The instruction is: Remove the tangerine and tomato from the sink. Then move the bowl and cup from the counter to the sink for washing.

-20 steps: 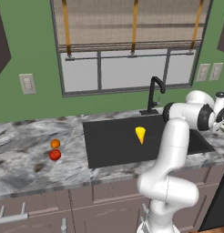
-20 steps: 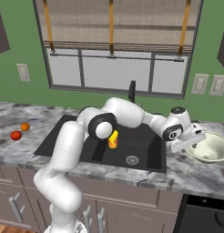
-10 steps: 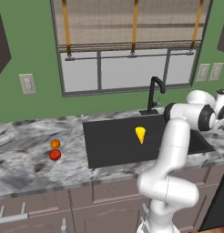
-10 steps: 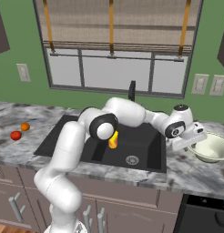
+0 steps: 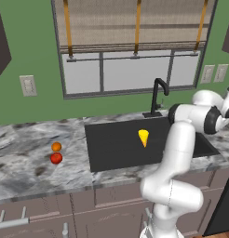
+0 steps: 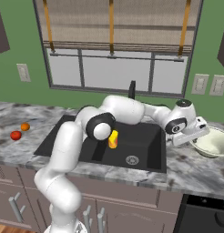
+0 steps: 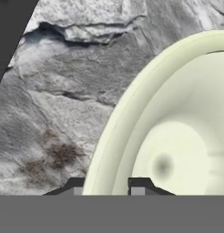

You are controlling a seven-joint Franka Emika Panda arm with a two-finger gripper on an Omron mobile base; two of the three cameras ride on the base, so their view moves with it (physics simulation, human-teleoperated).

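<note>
1. I see tangerine and tomato out on the tabletop's left side; cup already in the sink.
2. Bowl is lifted off the tabletop's right end; my gripper has jaws closed on its rim.

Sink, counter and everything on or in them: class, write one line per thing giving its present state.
sink: holds the cup, no fruit in it.
cup: tipped over in the sink.
tangerine: on the counter, beside the tomato.
tomato: on the counter.
bowl: upright, held above the counter right of the sink.
gripper: closed on the bowl's rim.
</note>
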